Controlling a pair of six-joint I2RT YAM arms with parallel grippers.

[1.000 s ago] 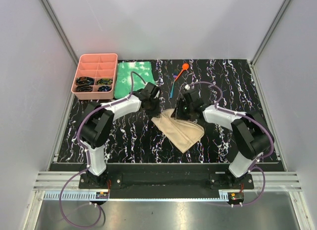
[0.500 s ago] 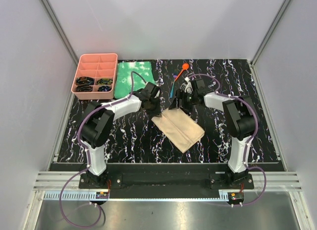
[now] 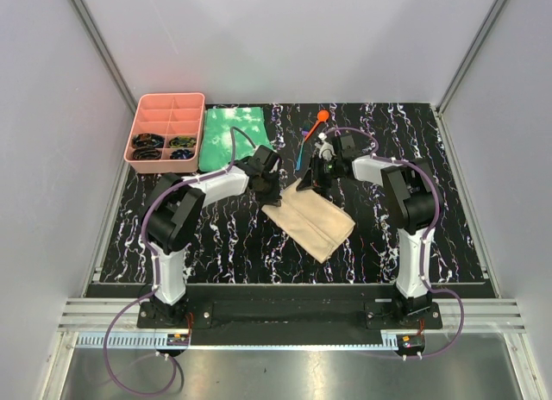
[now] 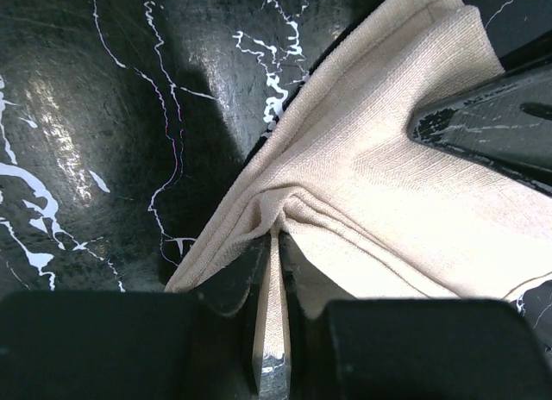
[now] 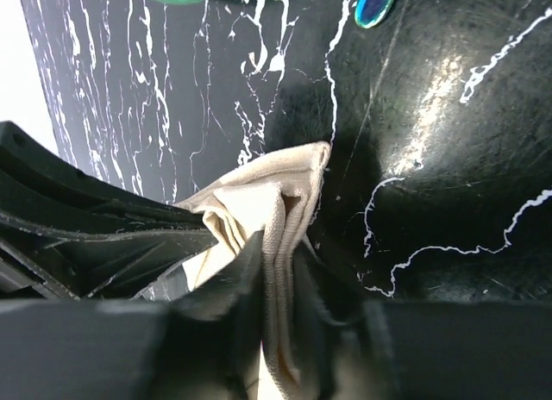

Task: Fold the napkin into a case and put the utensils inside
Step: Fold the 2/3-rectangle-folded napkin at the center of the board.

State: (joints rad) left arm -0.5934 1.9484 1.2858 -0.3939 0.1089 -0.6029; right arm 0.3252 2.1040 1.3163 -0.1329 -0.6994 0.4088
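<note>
Napkin [image 3: 310, 226] lies folded on the black table [image 3: 216, 236] in the overhead view. The left gripper [image 3: 270, 191] is at its far left corner and the right gripper [image 3: 313, 183] at its far right. The orange spoon [image 3: 321, 117] and blue utensil [image 3: 299, 154] lie just beyond. In the left wrist view, the jaws pinch a raised cloth ridge. In the right wrist view, the jaws clamp a folded edge, and a shiny tip at the top is probably the blue utensil.
</note>
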